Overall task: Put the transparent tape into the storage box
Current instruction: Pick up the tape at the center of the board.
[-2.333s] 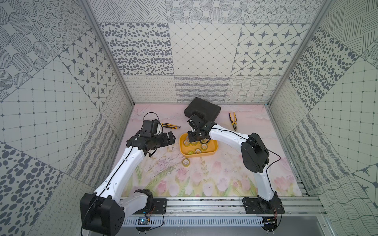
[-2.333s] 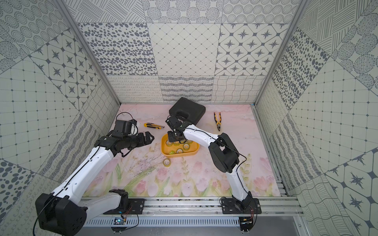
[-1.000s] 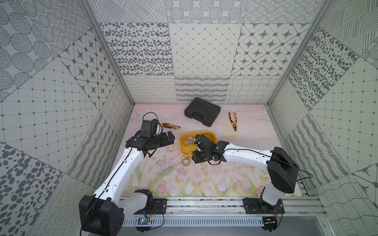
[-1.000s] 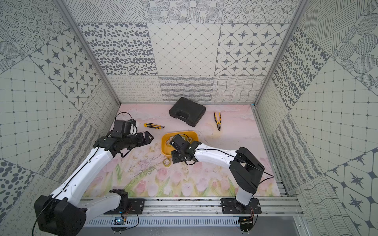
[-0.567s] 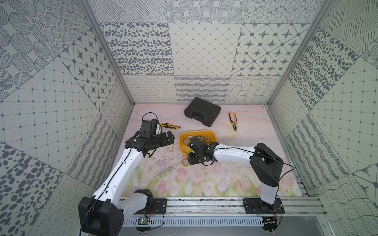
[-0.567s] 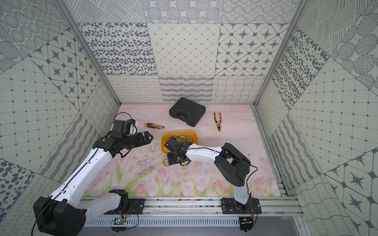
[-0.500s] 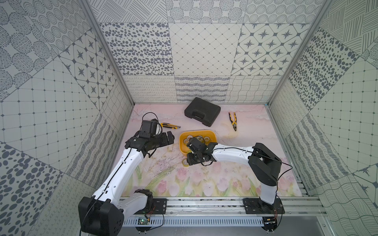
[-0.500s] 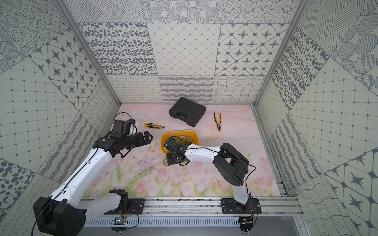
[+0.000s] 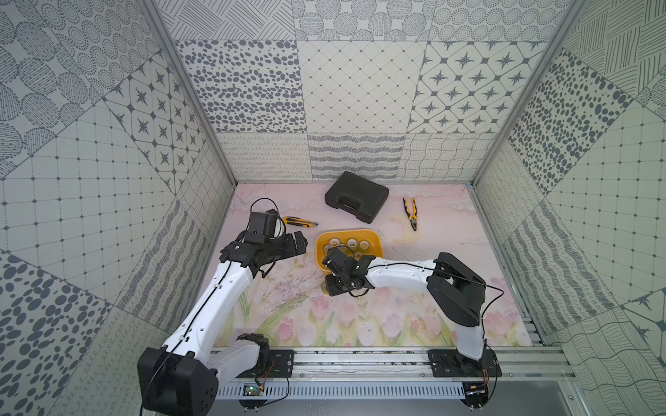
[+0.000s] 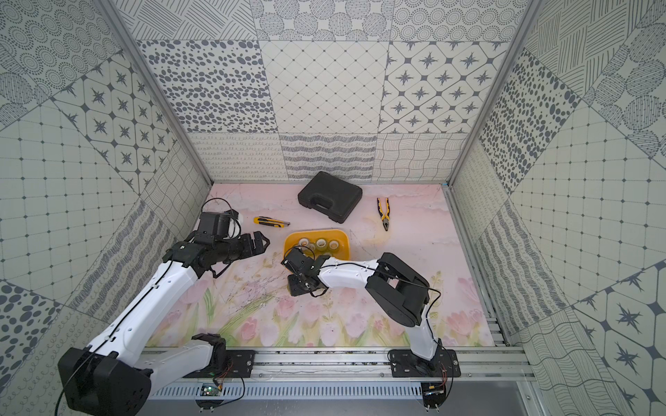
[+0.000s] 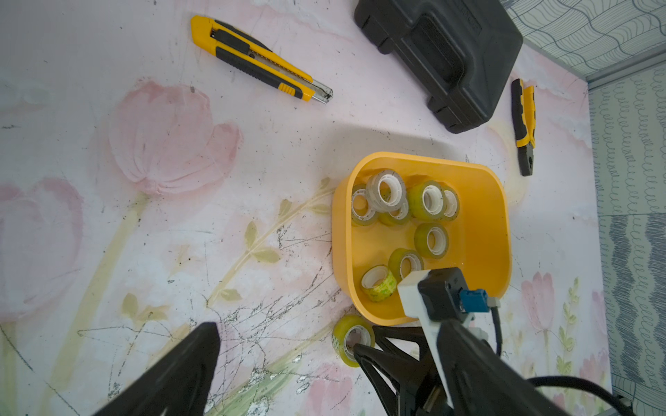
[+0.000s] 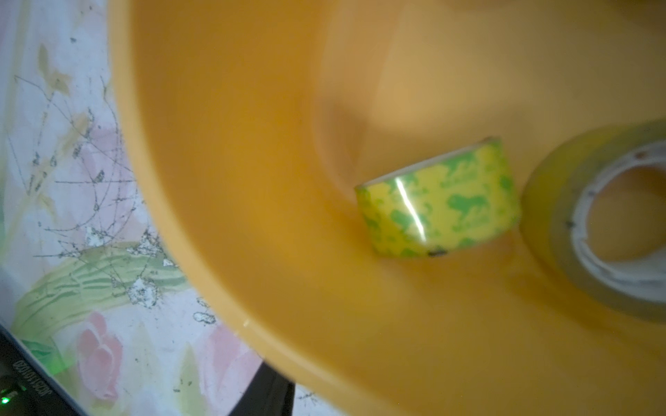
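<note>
The storage box [image 9: 374, 240] [image 10: 344, 237] [image 11: 479, 230] is a yellow tub at mid-mat holding several rolls of transparent tape [image 11: 430, 239] [image 12: 438, 201]. One more roll [image 11: 340, 331] lies on the mat just outside the tub's near corner. My right gripper [image 9: 328, 287] [image 10: 293, 288] [image 11: 365, 338] is down on it, one finger in the core and one outside, jaws drawn close on the roll's wall. In the top views the gripper mostly hides this roll. My left gripper [image 9: 301, 242] [image 10: 260, 243] hovers left of the tub, open and holding nothing.
A black toolcase [image 9: 356, 196] [image 11: 443, 54] sits at the back. Yellow pliers [image 9: 411, 212] [image 11: 524, 126] lie to its right and a yellow utility knife [image 9: 299, 222] [image 11: 259, 61] lies back left. Patterned walls close in three sides.
My right arm has left the tub, swung to the mat at its near-left corner and come down on the loose roll, its jaws narrowing. The left arm has stayed put.
</note>
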Controlling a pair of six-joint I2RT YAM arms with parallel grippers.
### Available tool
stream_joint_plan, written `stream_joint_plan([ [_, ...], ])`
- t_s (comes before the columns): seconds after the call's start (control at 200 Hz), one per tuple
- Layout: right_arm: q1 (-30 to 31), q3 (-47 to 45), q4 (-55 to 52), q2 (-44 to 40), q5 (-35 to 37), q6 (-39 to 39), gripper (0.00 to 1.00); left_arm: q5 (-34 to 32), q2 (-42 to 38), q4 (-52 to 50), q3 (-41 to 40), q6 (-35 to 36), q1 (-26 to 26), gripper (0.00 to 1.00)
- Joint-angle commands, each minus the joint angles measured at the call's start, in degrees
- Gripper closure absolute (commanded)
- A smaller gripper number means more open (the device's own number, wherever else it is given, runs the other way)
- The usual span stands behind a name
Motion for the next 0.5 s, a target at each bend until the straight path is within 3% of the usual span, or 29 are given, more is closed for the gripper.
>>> stream_joint_plan([
  [0.0, 0.77, -1.0, 0.45, -0.18, 1.04, 0.46, 0.77, -0.02, -0.46, -0.84, -0.02, 0.45, 0.13, 0.01],
  [0.175, 0.91, -2.69, -1.1, -7.36, 2.37, -1.04, 0.9, -0.19, -0.56, -0.88, -0.02, 0.45, 0.12, 0.01],
  [0.355, -1.09, -1.44, -5.39, -16.24, 3.73, -4.07, 0.92, -0.04, -0.48, -0.69, -0.03, 0.45, 0.2, 0.01],
  [0.495, -6.42, 0.37, -6.33, -18.38, 3.13, -6.9, 0.91, 0.02, -0.42, -0.63, -0.02, 0.45, 0.29, 0.01],
])
